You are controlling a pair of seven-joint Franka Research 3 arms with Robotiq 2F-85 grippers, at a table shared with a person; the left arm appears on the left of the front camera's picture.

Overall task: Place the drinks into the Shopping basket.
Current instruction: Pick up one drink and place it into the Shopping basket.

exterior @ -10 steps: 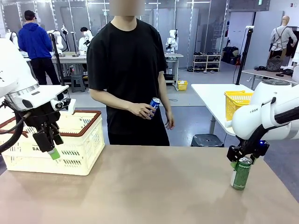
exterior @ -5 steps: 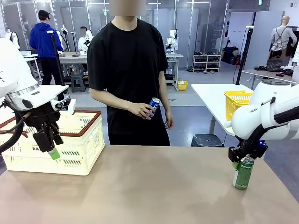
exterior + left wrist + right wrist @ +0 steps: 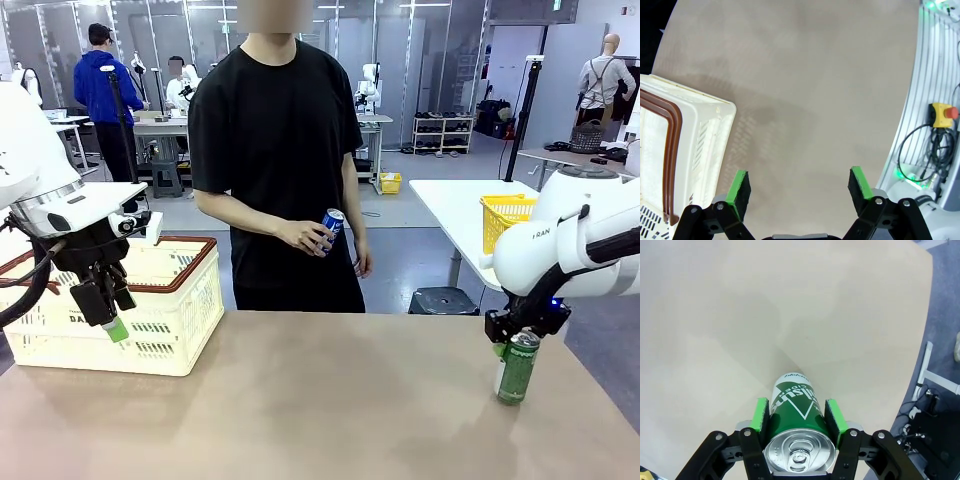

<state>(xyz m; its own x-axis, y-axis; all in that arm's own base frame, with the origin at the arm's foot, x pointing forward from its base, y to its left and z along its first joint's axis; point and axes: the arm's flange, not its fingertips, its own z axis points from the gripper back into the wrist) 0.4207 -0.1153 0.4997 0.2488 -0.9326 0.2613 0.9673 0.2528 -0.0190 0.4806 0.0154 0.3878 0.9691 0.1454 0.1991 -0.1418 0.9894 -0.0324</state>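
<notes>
Green can (image 3: pixel 796 405), silver top, white lettering | right fingers (image 3: pixel 760 416) clamped on it | left fingers (image 3: pixel 738 192) apart

Upright green can (image 3: pixel 517 370) is gripped at its top by the robot's right hand (image 3: pixel 519 338), at the right of the tabletop (image 3: pixel 300 400). The left hand (image 3: pixel 108 318) is seen in front of the Shopping basket (image 3: pixel 190 300), which is set at the tabletop's left. A blue can (image 3: pixel 331 228) is held in the person's hand (image 3: pixel 303 236), beyond the far edge.

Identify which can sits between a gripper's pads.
The green can, between the right gripper's pads; the blue can is in the person's hand.
</notes>
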